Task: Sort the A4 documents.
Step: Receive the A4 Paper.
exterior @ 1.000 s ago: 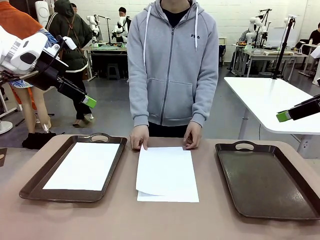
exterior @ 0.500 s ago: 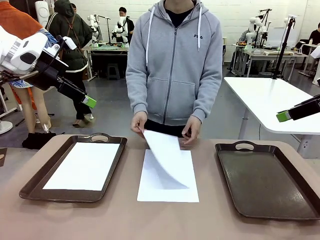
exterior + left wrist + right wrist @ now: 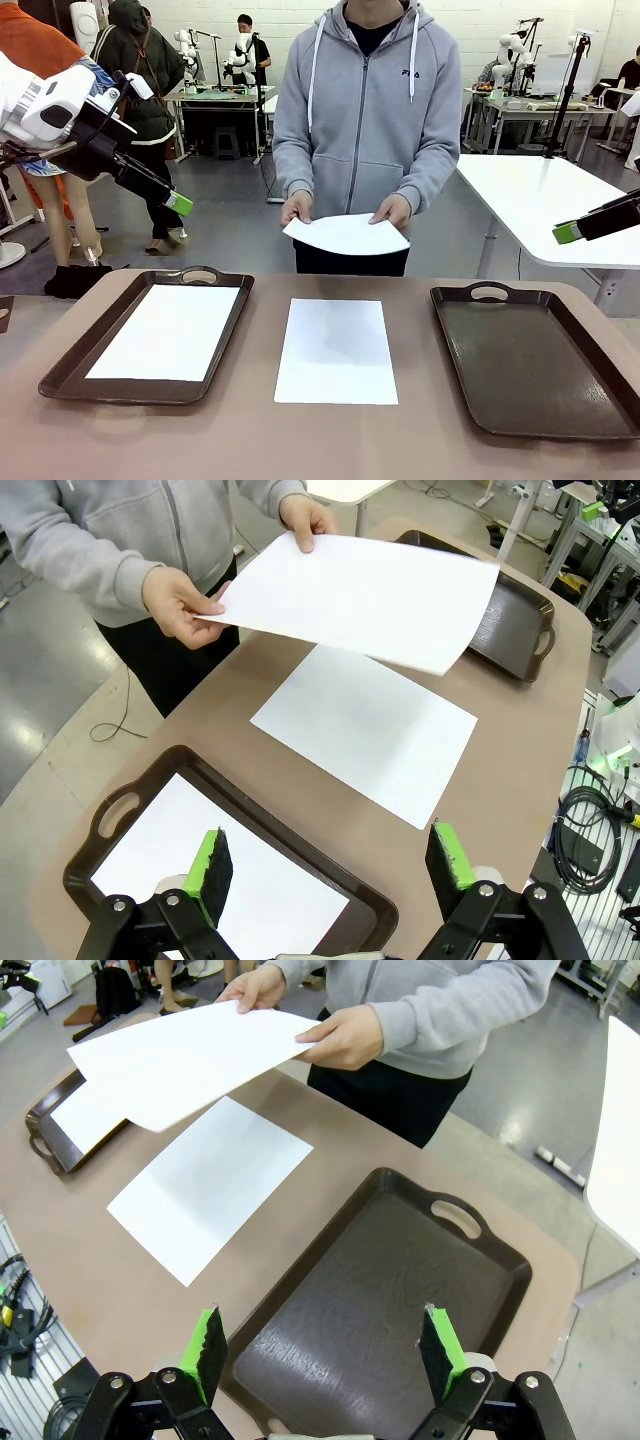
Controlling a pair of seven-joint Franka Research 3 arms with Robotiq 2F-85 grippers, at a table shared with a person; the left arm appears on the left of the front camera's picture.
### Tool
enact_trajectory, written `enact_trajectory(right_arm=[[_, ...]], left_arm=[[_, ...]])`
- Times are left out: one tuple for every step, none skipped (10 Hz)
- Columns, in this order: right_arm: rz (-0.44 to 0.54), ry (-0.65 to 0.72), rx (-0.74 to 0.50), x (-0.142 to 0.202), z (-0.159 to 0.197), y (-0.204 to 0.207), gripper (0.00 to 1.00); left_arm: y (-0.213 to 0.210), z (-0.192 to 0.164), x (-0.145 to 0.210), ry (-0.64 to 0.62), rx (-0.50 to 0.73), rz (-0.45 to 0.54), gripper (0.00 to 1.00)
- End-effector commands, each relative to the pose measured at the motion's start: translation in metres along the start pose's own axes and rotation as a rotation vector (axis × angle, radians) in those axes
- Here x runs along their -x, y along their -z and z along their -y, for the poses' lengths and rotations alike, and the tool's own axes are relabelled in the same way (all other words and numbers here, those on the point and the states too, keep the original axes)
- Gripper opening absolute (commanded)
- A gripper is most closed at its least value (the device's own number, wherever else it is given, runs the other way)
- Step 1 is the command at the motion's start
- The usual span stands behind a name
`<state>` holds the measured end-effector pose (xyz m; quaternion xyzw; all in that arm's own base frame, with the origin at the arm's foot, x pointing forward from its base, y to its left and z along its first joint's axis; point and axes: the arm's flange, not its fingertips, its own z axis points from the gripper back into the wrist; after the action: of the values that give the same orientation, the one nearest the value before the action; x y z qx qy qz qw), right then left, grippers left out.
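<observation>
Where front view foreshortens held sheet (image 3: 347,234), left wrist view shows whole top.

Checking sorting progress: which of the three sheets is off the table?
The curved sheet, held in the air by the person. The tray sheet lies flat in the left tray, the middle sheet flat on the table.

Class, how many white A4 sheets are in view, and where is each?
3. The first sheet lies in the left tray; the second sheet lies flat on the table; the third sheet is in the person's hands. More may hide underneath.
</observation>
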<state>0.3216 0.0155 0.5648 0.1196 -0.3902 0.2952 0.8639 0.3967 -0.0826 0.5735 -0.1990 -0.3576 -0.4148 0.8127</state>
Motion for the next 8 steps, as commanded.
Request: enact_trajectory(right_arm=[[0.003,0.002,-0.01,-0.0001,-0.0002,0.0018,1.0],[0.003,0.002,-0.01,-0.0001,-0.0002,0.0018,1.0],[0.003,0.002,-0.01,-0.0001,-0.0002,0.0018,1.0],[0.003,0.002,-0.01,-0.0001,-0.0002,0.0018,1.0],[0.003,0.002,-0.01,-0.0001,-0.0002,0.0018,1.0],[0.003,0.002,-0.01,-0.0001,-0.0002,0.0018,1.0],[0.003,0.002,-0.01,-0.0001,-0.0002,0.0018,1.0],[0.003,0.002,-0.01,-0.0001,-0.0002,0.0018,1.0]], left_arm=[[0.0002,0.0,-0.0005,0.002,-0.002,0.0,1.0],[0.0002,0.0,-0.0005,0.002,-0.002,0.0,1.0],[0.0002,0.0,-0.0005,0.002,-0.002,0.0,1.0],[0.0002,0.0,-0.0005,0.002,-0.002,0.0,1.0],[0.0002,0.0,-0.0005,0.002,-0.002,0.0,1.0],[0.0002,0.0,-0.0005,0.002,-0.002,0.0,1.0],[0.0002,0.0,-0.0005,0.002,-0.002,0.0,1.0],[0.0002,0.0,-0.0005,0.002,-0.002,0.0,1.0]])
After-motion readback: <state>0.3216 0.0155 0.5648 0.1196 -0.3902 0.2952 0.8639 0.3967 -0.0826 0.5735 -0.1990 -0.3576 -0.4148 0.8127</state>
